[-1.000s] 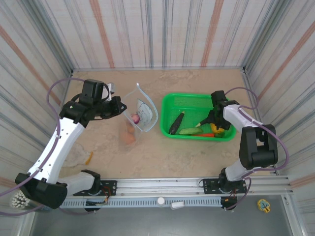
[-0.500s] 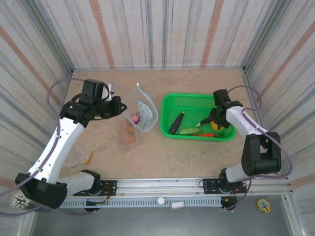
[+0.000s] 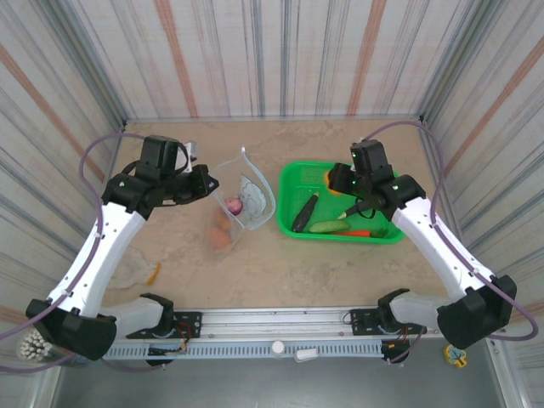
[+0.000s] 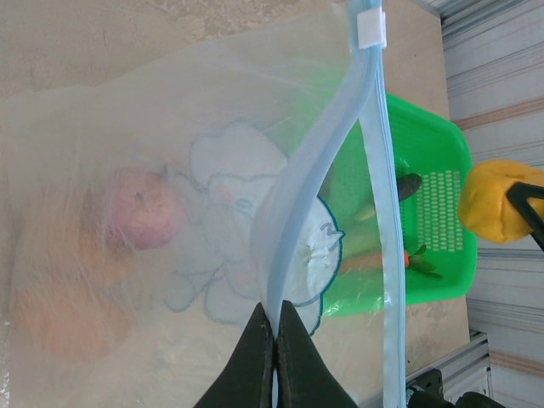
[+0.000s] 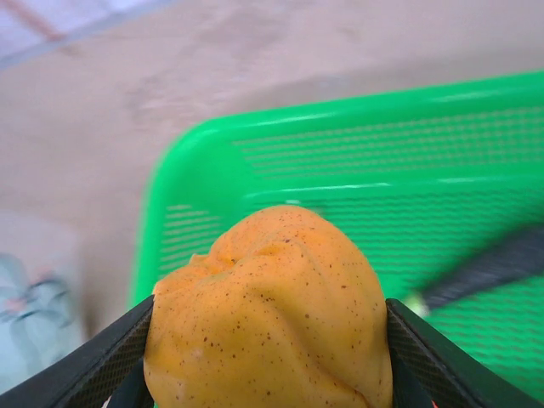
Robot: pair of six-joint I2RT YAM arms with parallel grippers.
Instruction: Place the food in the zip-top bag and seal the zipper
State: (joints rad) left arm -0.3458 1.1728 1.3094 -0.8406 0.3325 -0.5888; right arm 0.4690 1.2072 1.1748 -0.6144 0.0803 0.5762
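Tan tabletop (image 3: 289, 272): green basket (image 3: 340, 167) beside bag (image 3: 246, 200)

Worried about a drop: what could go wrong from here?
The right gripper holds the speckled yellow-orange toy pepper by its rounded sides above the green plastic mesh basket; it might slip out in transit. The left gripper pinches one light-blue zipper strip of the clear elephant-print plastic bag; the mouth looks wide open, but the pepper could snag its rim.
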